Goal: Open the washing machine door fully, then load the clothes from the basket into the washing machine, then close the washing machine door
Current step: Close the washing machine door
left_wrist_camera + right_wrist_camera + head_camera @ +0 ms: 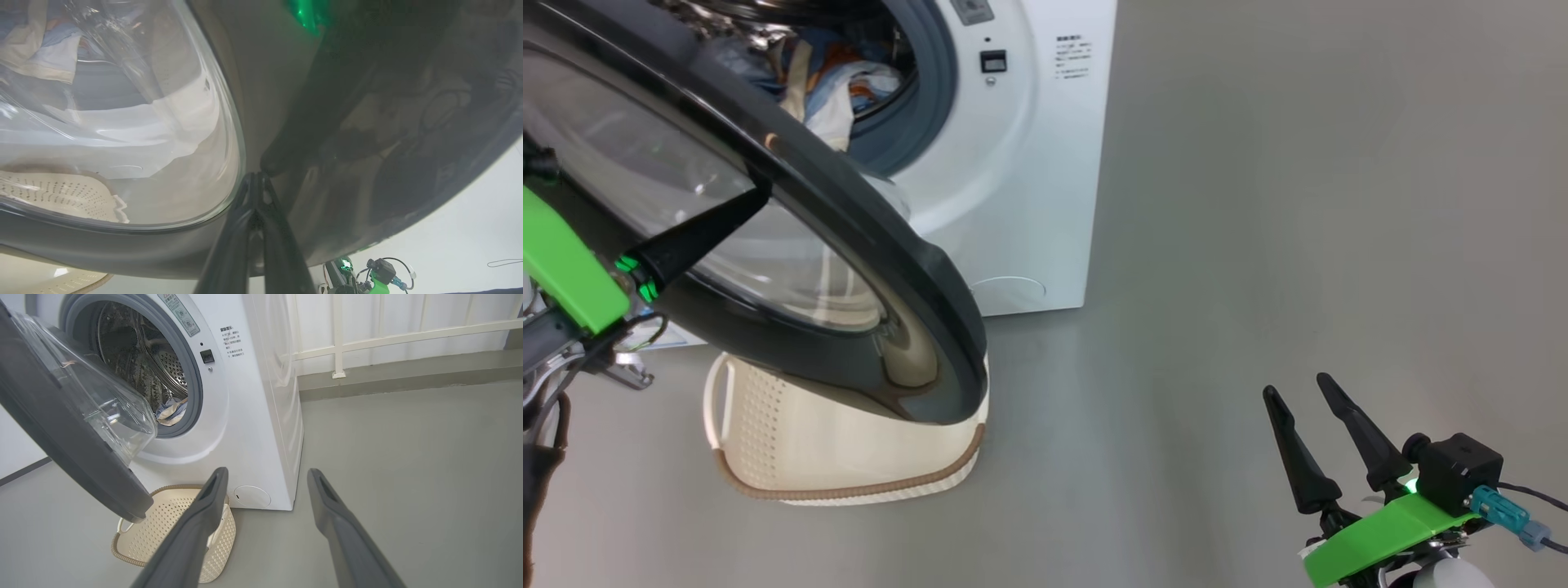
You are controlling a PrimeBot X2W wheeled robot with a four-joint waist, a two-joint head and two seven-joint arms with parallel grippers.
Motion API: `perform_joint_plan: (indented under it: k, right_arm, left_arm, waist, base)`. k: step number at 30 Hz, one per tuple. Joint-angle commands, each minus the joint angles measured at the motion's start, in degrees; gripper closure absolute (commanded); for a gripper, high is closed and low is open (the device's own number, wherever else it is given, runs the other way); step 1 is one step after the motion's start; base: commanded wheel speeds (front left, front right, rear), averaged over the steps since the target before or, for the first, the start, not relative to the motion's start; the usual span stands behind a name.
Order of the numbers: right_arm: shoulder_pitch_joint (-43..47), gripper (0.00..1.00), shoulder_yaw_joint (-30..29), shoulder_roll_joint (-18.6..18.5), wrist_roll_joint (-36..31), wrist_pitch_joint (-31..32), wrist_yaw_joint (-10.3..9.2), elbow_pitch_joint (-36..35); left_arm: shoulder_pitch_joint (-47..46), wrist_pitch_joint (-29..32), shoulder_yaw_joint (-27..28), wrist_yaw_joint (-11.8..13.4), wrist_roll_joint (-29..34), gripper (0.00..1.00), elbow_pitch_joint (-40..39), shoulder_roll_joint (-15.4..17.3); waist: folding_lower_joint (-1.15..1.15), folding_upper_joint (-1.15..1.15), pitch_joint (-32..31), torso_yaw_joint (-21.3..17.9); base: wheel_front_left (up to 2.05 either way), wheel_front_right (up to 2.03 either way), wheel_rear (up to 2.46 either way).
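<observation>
- Washing machine door: half open, overhanging basket on floor before washing machine.
- Clothes: inside drum.
- Left gripper: jaws pressed together, tips against door's black rim.
- Right gripper: jaws wide, empty.

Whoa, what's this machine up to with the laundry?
A two-armed robot is doing laundry. The fingers of its left arm, pressed shut, touch the outer face of the washing machine door, which stands partly open. Clothes already lie in the drum, and the basket on the floor under the door looks empty. The fingers of its right arm are spread open off to the side, holding nothing.
</observation>
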Motion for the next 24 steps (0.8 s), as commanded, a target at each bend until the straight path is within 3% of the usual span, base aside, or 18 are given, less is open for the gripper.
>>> perform_joint_plan:
  k: [1, 4, 5, 6, 7, 8, 24]
  right_arm:
    - [-1.23, 0.0, 1.04, -0.77, -0.35, -0.28, 0.08, -1.39]
    - [-1.16, 0.0, 0.96, -0.9, -0.37, -0.28, 0.08, -1.3]
    - [-1.1, 0.0, 0.95, -0.94, -0.39, -0.28, 0.08, -1.32]
    - [-1.01, 0.0, 0.91, -0.99, -0.39, -0.28, 0.08, -1.3]
    - [-0.92, 0.0, 0.89, -1.05, -0.38, -0.28, 0.08, -1.3]
    - [-0.81, 0.0, 0.87, -1.13, -0.36, -0.28, 0.08, -1.31]
    - [1.01, 0.0, -0.12, -1.99, -0.43, -0.28, 0.08, -1.64]
  left_arm:
    - [-0.31, -0.9, 2.43, -0.41, -0.02, 1.0, -1.67, 3.04]
    - [1.35, -2.21, 2.45, -0.41, 0.3, 1.0, -2.02, 3.48]
    - [2.09, -2.87, 2.53, -0.41, 0.42, 0.88, -2.14, 3.57]
    - [2.94, -3.36, 2.54, -0.41, 0.39, 0.52, -2.29, 3.64]
    - [3.82, -4.02, 2.59, -0.41, 0.59, 0.06, -2.47, 3.85]
    - [4.7, -4.72, 2.65, -0.41, 0.63, 0.0, -2.66, 3.88]
    - [21.06, -17.1, 3.9, -0.41, -0.53, 0.0, -6.66, 2.67]
  waist:
    - [0.0, 0.0, -0.36, 0.74]
    - [0.0, 0.0, -0.76, 1.38]
    - [0.0, 0.0, -0.91, 1.56]
    - [0.0, 0.0, -1.09, 1.76]
    - [0.0, 0.0, -1.19, 1.91]
    - [0.0, 0.0, -1.34, 2.1]
    - [0.0, 0.0, -2.6, 4.32]
  base:
    - [0.0, 0.0, 0.0]
    - [0.0, 0.0, 0.0]
    - [0.0, 0.0, 0.0]
    - [0.0, 0.0, 0.0]
    - [0.0, 0.0, 0.0]
    - [0.0, 0.0, 0.0]
    - [0.0, 0.0, 0.0]
